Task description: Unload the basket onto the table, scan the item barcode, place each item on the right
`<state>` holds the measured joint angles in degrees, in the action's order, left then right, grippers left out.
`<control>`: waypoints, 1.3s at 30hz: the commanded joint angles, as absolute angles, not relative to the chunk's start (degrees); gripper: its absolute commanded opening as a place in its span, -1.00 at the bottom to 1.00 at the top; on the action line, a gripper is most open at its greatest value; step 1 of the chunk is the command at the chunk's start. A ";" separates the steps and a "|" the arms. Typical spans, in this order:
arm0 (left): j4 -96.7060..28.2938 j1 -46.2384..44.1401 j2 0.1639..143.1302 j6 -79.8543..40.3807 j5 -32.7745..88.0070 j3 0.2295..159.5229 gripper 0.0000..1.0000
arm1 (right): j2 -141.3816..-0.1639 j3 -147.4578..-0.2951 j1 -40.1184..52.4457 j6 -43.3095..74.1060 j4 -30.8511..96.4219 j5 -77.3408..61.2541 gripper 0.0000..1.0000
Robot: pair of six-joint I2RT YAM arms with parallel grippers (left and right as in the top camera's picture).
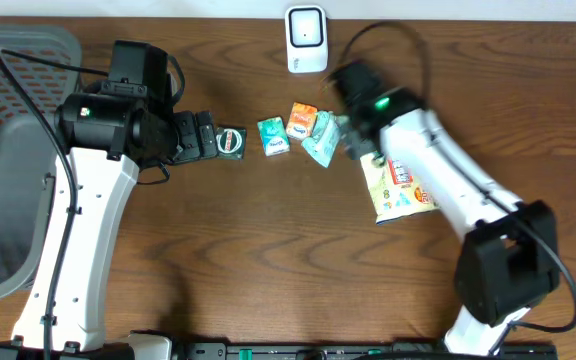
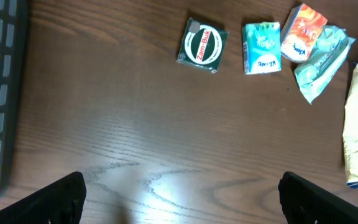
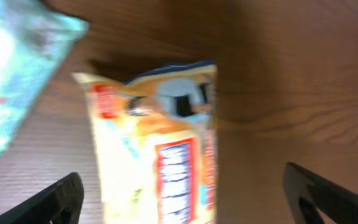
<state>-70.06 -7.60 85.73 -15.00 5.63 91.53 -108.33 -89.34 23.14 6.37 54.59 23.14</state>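
Right gripper (image 3: 182, 186) spread wide over the yellow snack bag (image 3: 154, 143); left gripper (image 2: 182, 183) gapes empty. Best pinch the bag's edge, barcode toward the scanner (image 1: 306, 38) at the worktop (image 1: 218, 250) edge.

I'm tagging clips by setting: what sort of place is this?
Probably a mock shop checkout on a wooden table: a white scanner-like device, packaged goods such as a snack bag, and a grey basket.

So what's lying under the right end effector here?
A yellow snack bag lies flat on the table below the open right end effector, ungripped. A pale teal packet is beside it. Overhead, the right arm covers part of the bag.
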 commanded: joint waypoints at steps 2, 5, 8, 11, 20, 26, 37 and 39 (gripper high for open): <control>-70.08 -7.46 85.73 -14.85 5.30 91.68 0.95 | -108.53 -88.12 14.06 0.49 55.99 5.28 0.89; -70.08 -7.46 85.73 -14.85 5.30 91.68 0.96 | -108.90 -85.10 9.82 0.27 55.13 -1.23 0.85; -70.08 -7.46 85.73 -14.85 5.30 91.68 0.96 | -108.90 -80.71 7.55 0.12 51.70 -4.56 0.85; -70.08 -7.46 85.73 -14.85 5.30 91.68 0.96 | -108.90 -75.85 7.01 0.12 46.72 -6.59 0.84; -70.08 -7.46 85.73 -14.85 5.30 91.68 0.96 | -108.88 -66.22 7.22 2.61 36.99 -6.17 -0.60; -70.08 -7.46 85.73 -14.85 5.30 91.68 0.95 | -106.37 -71.48 7.11 6.87 39.13 -6.17 -0.98; -70.08 -7.46 85.73 -14.85 5.30 91.68 0.96 | -98.48 -84.53 8.56 12.23 22.26 -12.91 -0.98; -70.08 -7.46 85.73 -14.85 5.30 91.68 0.96 | -98.65 -84.53 9.61 12.95 16.27 -14.98 -0.98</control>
<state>-70.06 -7.60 85.73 -15.00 5.63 91.53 -100.33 -83.15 7.57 10.68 19.75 -9.61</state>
